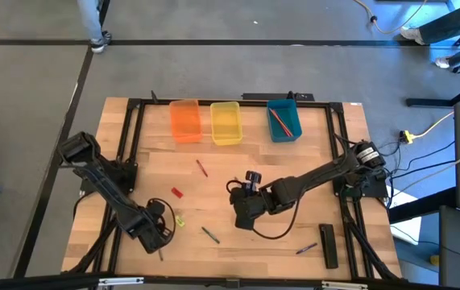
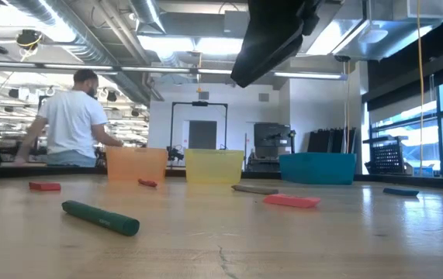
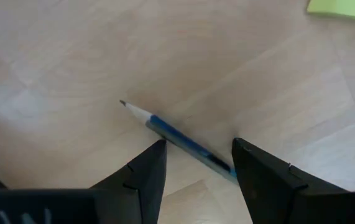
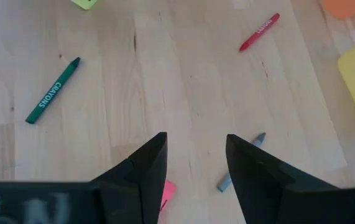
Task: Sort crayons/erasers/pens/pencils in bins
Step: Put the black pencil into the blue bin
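Observation:
My left gripper is open near the table's front left. Its fingers stand on either side of a blue pencil that lies flat on the wood. My right gripper is open and empty well above the table's middle. A grey crayon lies below one of its fingers and a pink eraser below the other. A green crayon, a red crayon, a red eraser and a yellow eraser lie loose. The orange bin, yellow bin and teal bin stand along the far edge.
The teal bin holds two pencils. A long black flat bar and a small bluish stick lie at the front right. A black frame borders the tabletop. A person stands in the room beyond the table.

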Robot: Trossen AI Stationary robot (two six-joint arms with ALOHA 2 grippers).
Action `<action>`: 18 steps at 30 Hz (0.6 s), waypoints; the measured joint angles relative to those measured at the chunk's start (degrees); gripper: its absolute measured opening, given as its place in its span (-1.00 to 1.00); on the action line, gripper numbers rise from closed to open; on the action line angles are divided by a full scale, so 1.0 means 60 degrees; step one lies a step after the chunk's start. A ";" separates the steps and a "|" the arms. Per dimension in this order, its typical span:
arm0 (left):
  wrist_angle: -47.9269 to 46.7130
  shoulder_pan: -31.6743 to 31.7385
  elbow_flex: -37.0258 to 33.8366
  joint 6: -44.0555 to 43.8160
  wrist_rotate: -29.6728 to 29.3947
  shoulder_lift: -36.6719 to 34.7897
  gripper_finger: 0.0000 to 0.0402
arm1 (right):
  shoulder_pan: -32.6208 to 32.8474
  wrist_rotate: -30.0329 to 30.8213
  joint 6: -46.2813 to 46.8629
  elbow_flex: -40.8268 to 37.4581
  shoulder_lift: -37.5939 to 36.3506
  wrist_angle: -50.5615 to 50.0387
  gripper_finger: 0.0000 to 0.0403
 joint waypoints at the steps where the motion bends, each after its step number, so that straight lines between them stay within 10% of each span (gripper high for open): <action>1: -0.0004 0.0029 0.0000 0.0067 0.0017 0.0035 -0.14 | -0.0006 0.0004 0.0001 0.0000 0.0000 0.0001 -0.17; 8: 0.0085 0.0253 -0.0016 0.0585 0.0217 -0.0015 -0.33 | -0.0011 0.0802 0.0244 -0.0519 -0.0007 0.0911 -0.17; 18: 0.0116 0.0287 -0.0018 0.1337 -0.0218 0.0000 -0.63 | 0.0078 -0.0725 0.0833 -0.3735 -0.0004 0.8043 -0.17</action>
